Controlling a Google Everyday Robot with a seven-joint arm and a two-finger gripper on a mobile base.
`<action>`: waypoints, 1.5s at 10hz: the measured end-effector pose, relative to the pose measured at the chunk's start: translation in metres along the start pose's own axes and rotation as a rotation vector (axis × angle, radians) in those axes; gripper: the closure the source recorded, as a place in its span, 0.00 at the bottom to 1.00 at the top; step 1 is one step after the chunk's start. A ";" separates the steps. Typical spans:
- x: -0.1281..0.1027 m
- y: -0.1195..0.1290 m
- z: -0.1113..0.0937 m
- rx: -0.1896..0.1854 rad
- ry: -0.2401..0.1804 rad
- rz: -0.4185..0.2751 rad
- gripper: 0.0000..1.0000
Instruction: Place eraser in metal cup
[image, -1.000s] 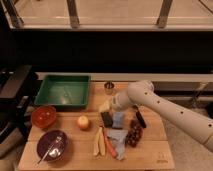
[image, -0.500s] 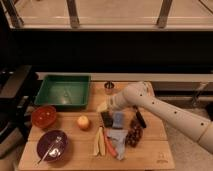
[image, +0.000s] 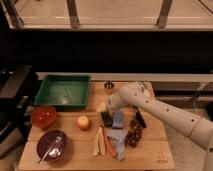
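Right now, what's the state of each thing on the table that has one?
gripper: low over the table, at the eraser's far edge
eraser: lying flat on the table, not in the cup
metal cup: upright, beyond the gripper, inside not visible
green tray: flat, open side up
red bowl: upright
purple bowl: upright, spoon resting in it

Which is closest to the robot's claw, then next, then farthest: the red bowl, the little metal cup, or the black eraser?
From the claw, mid-picture:
1. Small flat black eraser, right beside it, nearer the camera.
2. Small shiny metal cup, a bit farther back.
3. Round red bowl, far off at the picture's left.
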 end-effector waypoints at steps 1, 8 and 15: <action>0.000 0.003 0.004 -0.006 -0.005 -0.001 0.38; -0.014 0.023 0.028 -0.037 -0.054 0.033 0.61; -0.018 0.017 0.019 0.054 -0.055 0.083 1.00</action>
